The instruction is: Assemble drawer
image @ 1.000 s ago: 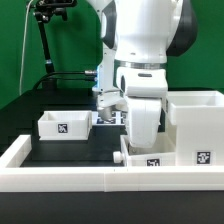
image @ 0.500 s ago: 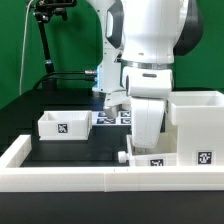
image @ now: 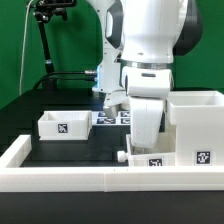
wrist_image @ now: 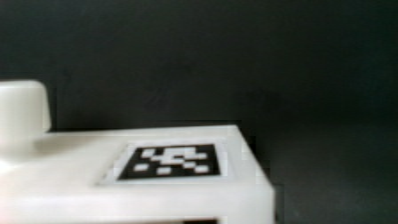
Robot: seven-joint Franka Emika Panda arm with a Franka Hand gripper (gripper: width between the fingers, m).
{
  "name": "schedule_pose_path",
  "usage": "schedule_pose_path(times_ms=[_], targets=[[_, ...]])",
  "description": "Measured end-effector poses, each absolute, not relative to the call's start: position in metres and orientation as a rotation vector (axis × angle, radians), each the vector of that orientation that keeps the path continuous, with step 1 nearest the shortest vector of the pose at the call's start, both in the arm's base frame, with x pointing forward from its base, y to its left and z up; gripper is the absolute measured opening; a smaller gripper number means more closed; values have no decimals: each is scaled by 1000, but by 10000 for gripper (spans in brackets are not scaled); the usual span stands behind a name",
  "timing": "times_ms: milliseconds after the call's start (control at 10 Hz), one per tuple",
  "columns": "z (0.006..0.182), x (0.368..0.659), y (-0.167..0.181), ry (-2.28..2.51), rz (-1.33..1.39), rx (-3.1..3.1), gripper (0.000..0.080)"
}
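The drawer is in three white tagged parts. The tall housing [image: 196, 118] stands at the exterior view's right. One small open-top box [image: 65, 124] sits at the left. A second small box [image: 155, 160] with its knob [image: 120, 157] lies by the front wall, right beside the housing. My gripper [image: 146, 142] reaches straight down onto this second box, and its fingertips are hidden behind the box wall. The wrist view shows that box's tagged face [wrist_image: 71, 160] and knob [wrist_image: 18, 110] close up, with no fingers in sight.
A low white wall [image: 60, 178] edges the black table along the front and left. The marker board [image: 118, 117] lies flat behind my arm. A black stand and cables rise at the back left before a green backdrop.
My arm has shifted slightly toward the exterior view's right over the front box, then held still. The front box has slid slightly toward the housing; the other drawer parts have not visibly moved.
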State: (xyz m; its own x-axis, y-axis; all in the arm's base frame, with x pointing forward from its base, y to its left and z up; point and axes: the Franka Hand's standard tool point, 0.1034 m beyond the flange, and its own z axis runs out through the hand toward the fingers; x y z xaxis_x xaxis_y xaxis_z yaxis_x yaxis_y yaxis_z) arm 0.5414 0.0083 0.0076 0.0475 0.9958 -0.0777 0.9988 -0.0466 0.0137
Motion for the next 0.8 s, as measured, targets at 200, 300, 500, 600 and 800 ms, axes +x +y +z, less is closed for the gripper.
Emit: schedule_pose_path(times_ms=[200,300,500,600,800], targets=[[8,542,8,2122,-72,2227,115],[15,542,8,2123,-85,2231,115],[34,544,5,2117,-103,2236,436],[42,545,3,2112,-110,2239,436],[50,546,-8,2110,-111,2234,632]])
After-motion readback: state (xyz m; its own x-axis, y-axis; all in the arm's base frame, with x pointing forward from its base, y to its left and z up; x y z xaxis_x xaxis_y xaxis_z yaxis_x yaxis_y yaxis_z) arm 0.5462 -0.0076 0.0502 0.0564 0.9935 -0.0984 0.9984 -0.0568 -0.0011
